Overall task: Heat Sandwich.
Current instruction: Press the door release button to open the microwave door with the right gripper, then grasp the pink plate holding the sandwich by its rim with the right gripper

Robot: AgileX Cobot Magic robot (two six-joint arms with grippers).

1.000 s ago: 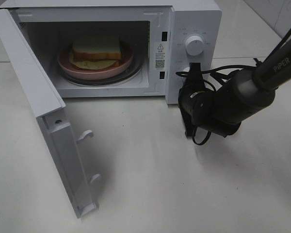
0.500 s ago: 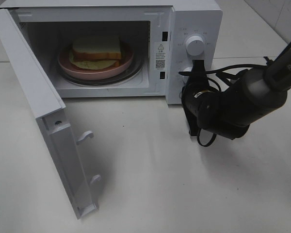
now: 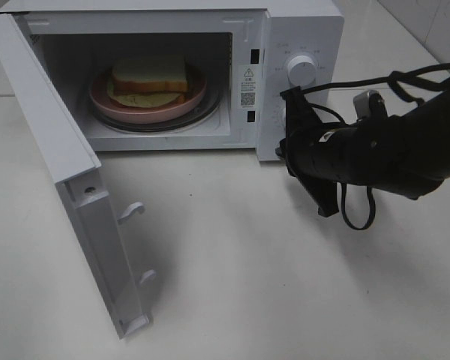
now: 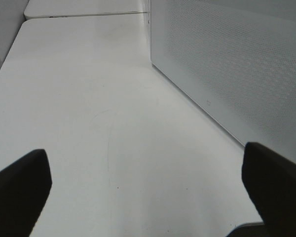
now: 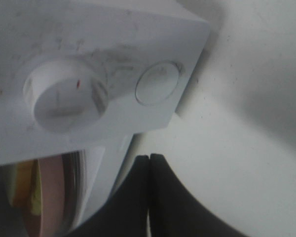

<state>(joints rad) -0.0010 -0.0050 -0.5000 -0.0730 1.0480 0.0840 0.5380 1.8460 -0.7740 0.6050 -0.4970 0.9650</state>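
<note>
The sandwich [image 3: 150,79] lies on a round pink plate [image 3: 105,101] inside the open white microwave [image 3: 300,30]. The right wrist view catches an edge of the sandwich [image 5: 22,192] and the plate [image 5: 52,190]. My right gripper [image 3: 285,148] is shut and empty, and it hovers just in front of the lower part of the control panel. Its closed fingertips [image 5: 149,160] sit below the lower knob [image 5: 64,96] and a round button [image 5: 158,83]. My left gripper [image 4: 148,197] is open above the bare table, beside the microwave's perforated side wall [image 4: 237,64]. It does not show in the exterior view.
The microwave door [image 3: 67,172] stands swung out to the left, its latch hooks [image 3: 133,210] pointing into the table space. The upper knob [image 3: 300,69] is uncovered. The right arm's cables [image 3: 356,214] loop down near the tabletop.
My right arm has risen a little and rolled its wrist. The gripper stays shut by the control panel. Sandwich, plate and door have not moved.
</note>
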